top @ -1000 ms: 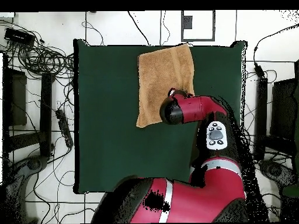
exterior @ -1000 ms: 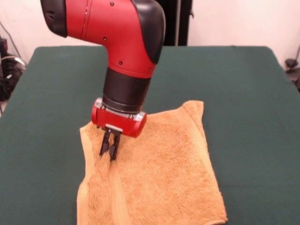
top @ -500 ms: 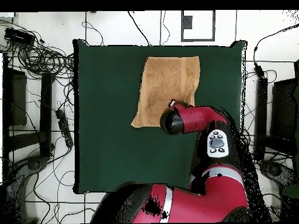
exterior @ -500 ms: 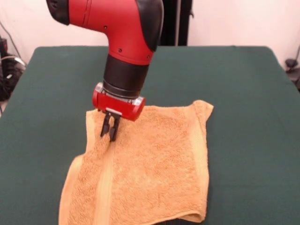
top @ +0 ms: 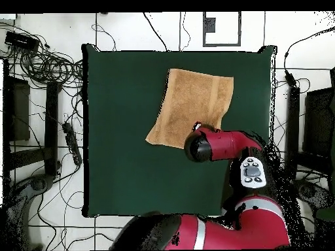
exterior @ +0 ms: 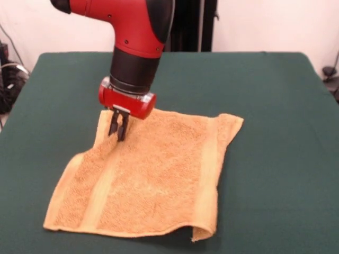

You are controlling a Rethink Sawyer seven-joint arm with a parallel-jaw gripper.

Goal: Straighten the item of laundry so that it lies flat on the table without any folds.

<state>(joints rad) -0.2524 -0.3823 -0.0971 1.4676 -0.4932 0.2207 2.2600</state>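
Note:
The item of laundry (exterior: 153,174), an orange-tan towel, lies mostly spread on the green table (exterior: 275,106) in the front view, with a paler band along each short side. Its near right corner (exterior: 204,233) curls up off the cloth. My gripper (exterior: 117,132) points down at a slant at the towel's far left corner, shut on a pinch of fabric there. From overhead, the towel (top: 193,101) lies skewed in the upper middle of the table (top: 118,131). The red arm (top: 219,144) covers the towel's lower right corner and hides the gripper.
Bare green cloth surrounds the towel on all sides in the front view. In the overhead view, tangled cables (top: 46,65) and dark stands (top: 16,111) lie on the floor beyond the table's left and right edges.
The gripper has travelled toward the far left in the front view, dragging the towel's corner with it. The towel has swung round and opened wider, leaving the near edge of the picture.

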